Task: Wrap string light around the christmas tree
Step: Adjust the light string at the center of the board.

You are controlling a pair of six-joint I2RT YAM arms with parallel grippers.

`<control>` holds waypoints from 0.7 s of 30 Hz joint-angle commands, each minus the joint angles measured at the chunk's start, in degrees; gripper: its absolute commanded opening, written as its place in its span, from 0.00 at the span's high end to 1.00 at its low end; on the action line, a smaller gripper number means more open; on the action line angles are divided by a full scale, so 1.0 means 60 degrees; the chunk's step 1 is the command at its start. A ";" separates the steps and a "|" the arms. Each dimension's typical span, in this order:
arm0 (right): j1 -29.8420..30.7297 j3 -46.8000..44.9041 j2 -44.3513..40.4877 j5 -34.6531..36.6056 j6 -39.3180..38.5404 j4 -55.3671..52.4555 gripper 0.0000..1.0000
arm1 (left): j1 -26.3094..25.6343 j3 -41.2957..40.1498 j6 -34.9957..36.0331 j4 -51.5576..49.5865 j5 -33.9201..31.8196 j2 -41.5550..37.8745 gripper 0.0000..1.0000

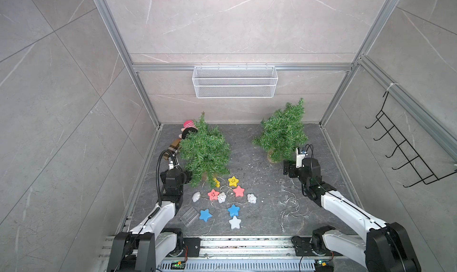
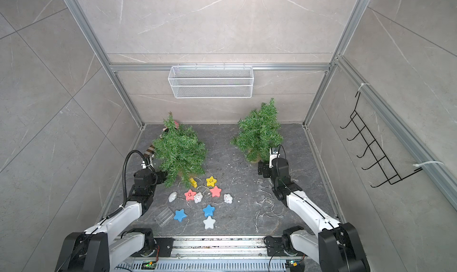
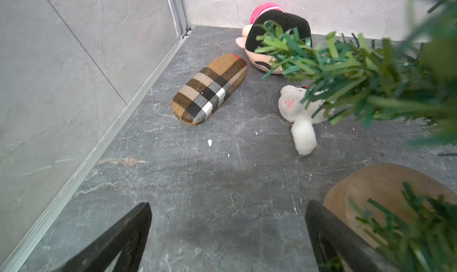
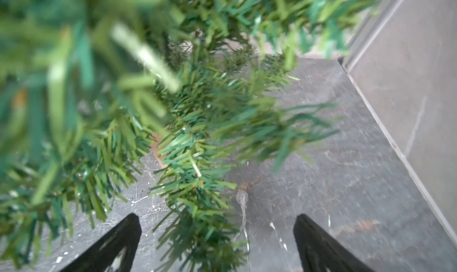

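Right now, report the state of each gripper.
Left gripper: open, holding nothing.
Right gripper: open, holding nothing; a christmas tree branch shows between the jaws.

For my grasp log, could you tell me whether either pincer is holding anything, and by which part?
Nothing is held: the left pincer and the right pincer both stand open, closed on nothing.

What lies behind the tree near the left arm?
A plaid case, a doll with a pink hat and a white plush lie there. The tree covers part of the doll and plush; the rest of them is in view.
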 commanded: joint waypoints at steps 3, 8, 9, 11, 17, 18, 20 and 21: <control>0.0052 0.1036 -0.0458 0.0131 0.2243 -0.3729 0.01 | -0.0688 0.0361 -0.0375 -0.1214 -0.1196 -0.0848 0.00; -0.0007 0.1669 0.0068 -0.0759 0.4568 -0.4827 0.00 | -0.0879 0.0475 -0.0703 -0.1720 -0.1978 -0.1341 0.00; -0.0021 0.1660 0.0117 -0.1351 0.4437 -0.4576 0.01 | -0.0905 0.0499 -0.0832 -0.1807 -0.2124 -0.1413 0.00; 0.0033 0.1592 0.0032 -0.2035 0.4225 -0.4140 0.10 | -0.0922 0.0491 -0.1023 -0.1816 -0.2455 -0.1469 0.00; 0.0381 0.1481 -0.0077 -0.1688 0.3821 -0.3977 0.15 | -0.0931 0.1057 -0.2056 -0.2791 -0.2958 -0.1341 0.00; 0.0484 0.1317 -0.0330 -0.1680 0.3756 -0.3792 0.15 | -0.0937 0.1190 -0.2194 -0.3077 -0.2961 -0.1349 0.00; 0.0530 0.1128 -0.0620 -0.1842 0.3669 -0.3583 0.15 | -0.0934 0.1536 -0.2528 -0.3797 -0.3034 -0.1363 0.00; 0.0562 0.1078 -0.0655 -0.2044 0.3571 -0.3408 0.15 | -0.0929 0.1632 -0.2702 -0.3985 -0.3120 -0.1356 0.00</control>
